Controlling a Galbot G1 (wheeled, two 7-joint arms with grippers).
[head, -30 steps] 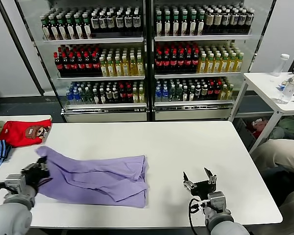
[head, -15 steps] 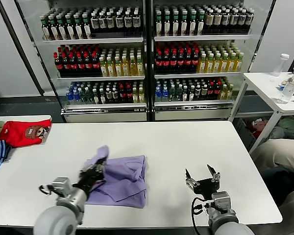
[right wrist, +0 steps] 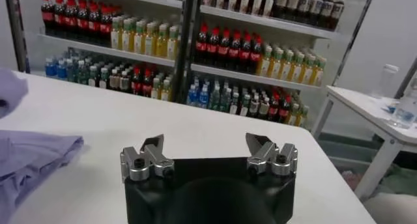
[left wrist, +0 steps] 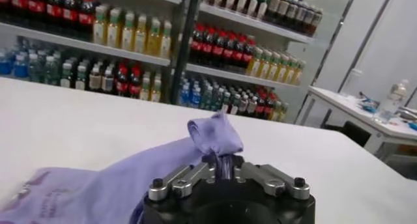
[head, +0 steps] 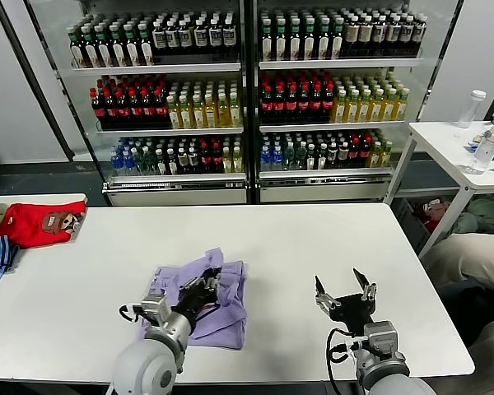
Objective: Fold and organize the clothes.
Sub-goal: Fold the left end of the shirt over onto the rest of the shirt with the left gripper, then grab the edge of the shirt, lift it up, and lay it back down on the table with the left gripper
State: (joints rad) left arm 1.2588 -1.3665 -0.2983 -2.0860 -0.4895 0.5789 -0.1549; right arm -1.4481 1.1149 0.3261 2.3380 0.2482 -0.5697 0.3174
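Since 1 second earlier, the left gripper [head: 204, 290] had carried the T-shirt's [head: 226, 317] left edge rightward across the table [head: 313, 239], doubling the garment over itself; the right gripper [head: 344, 298] had barely shifted.

Head view: the T-shirt lay bunched left of table centre, near the front edge, with the left gripper over it. The right gripper waited near the front edge, jaws spread, holding nothing.

Left wrist view: a peak of lavender cloth [left wrist: 214, 135] was pinched between narrow jaws.

Right wrist view: both fingers stood well apart above bare table.

Recommended: align the carried edge with the far edge, lower it flat, then release.
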